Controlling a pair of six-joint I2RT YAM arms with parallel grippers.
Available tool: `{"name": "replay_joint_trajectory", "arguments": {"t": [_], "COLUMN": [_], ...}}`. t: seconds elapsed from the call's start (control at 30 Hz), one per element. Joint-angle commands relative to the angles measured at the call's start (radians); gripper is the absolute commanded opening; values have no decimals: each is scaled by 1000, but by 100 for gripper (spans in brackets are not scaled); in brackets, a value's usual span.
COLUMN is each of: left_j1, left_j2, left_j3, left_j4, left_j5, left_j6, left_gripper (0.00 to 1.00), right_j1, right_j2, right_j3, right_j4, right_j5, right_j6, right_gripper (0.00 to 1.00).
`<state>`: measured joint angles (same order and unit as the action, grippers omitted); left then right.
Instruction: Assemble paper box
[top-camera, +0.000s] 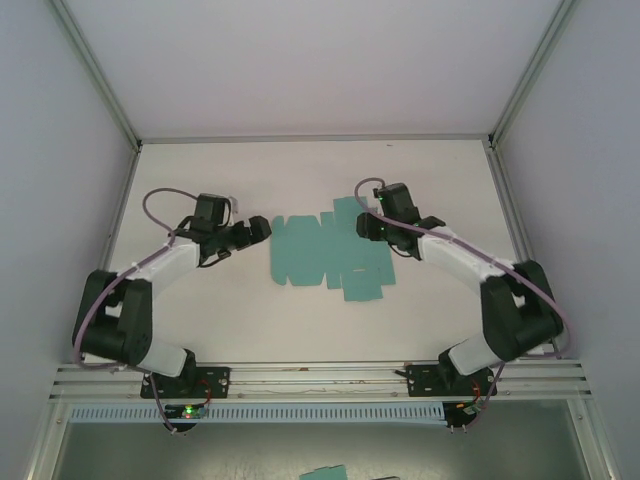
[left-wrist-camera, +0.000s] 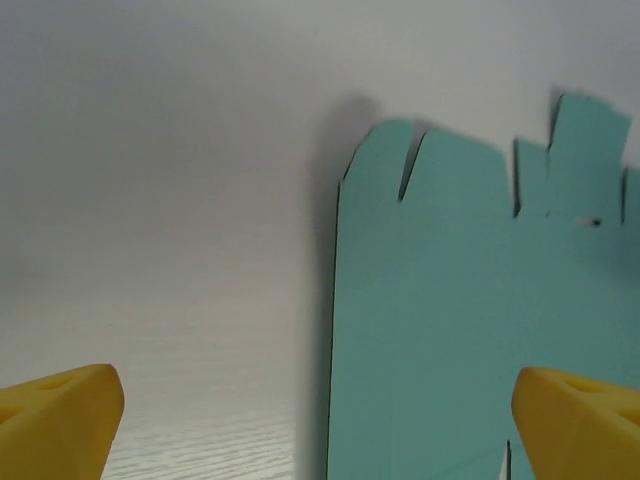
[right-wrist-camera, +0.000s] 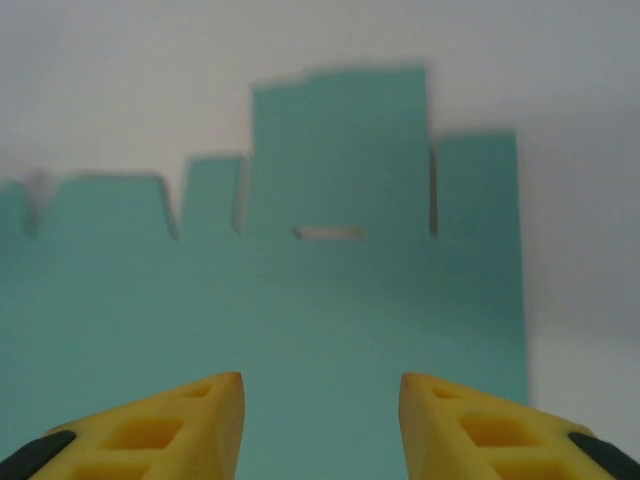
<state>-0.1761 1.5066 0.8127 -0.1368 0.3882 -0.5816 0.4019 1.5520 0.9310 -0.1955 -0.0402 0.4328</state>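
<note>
While it lies flat and unfolded at the centre of the white desk (top-camera: 250, 320), the teal paper box (top-camera: 320, 255) is flanked in the overhead view by two arms. The left claw (top-camera: 262, 230) is at its left edge. The right claw (top-camera: 365, 228) is over its upper right flaps and hides part of them. A teal scrap (top-camera: 325, 472) lies past the aluminium rail (top-camera: 320, 372) at the bottom edge of the frame.

From the left wrist, yellow fingertips (left-wrist-camera: 60, 415) sit in the lower corners, spread wide and released. The sheet's notched left edge runs up between them, and the card covers the right half of the frame.

From the right wrist, yellow fingers (right-wrist-camera: 190, 425) stand closer together, half parted and grasping nothing, with card showing through the gap. This close view makes plain a small slot (right-wrist-camera: 327, 232) below the tallest flap.
</note>
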Motion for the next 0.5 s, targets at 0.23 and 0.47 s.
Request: {"name": "replay_joint_trajectory", "arguments": {"t": [0.23, 0.47], "left_j1": [-26, -42], "left_j2": [202, 280], "left_j3": [106, 115], "left_j4": [26, 162], "left_j5": [198, 321], "left_j6": [18, 22], "left_gripper": [95, 87], "right_j1": [-67, -96], "right_j2": [202, 285], "right_j3": [-21, -60], "right_j4": [-7, 43], "right_j5": [-93, -160], "right_j6": [126, 113], "right_gripper": [41, 39]}}
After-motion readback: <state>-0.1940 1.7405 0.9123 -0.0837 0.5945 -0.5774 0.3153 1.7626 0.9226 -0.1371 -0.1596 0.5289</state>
